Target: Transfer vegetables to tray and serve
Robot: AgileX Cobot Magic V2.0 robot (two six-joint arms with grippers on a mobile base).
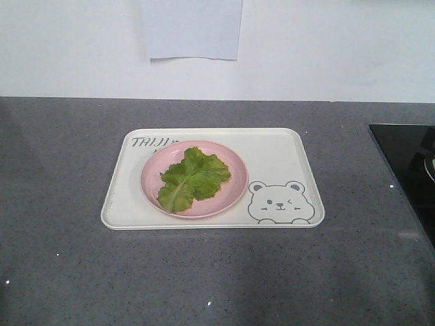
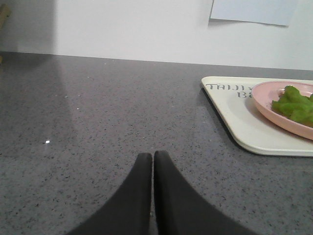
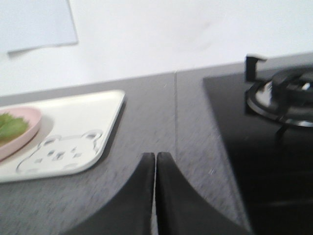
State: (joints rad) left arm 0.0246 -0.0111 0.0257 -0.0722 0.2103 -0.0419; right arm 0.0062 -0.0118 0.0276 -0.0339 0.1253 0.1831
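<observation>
Resting on grey counter point(image 1: 61, 204): tray point(image 1: 285, 163), white wall point(image 1: 326, 47) behind; both jaws closed, empty.

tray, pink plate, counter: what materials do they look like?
Tray: likely melamine or plastic, smooth cream surface with printed bear. Pink plate: probably the same, matte, uniform colour. Counter: looks like grey speckled stone or quartz, slightly glossy with faint reflections.

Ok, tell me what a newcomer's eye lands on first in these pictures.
First comes the green lettuce leaf lying on the round pink plate, which sits on the cream tray with its winking bear, in the middle of the grey counter. Next is the black gas stove at the counter's right end. Both the left gripper and the right gripper hover low over bare counter, jaws shut and empty.
</observation>
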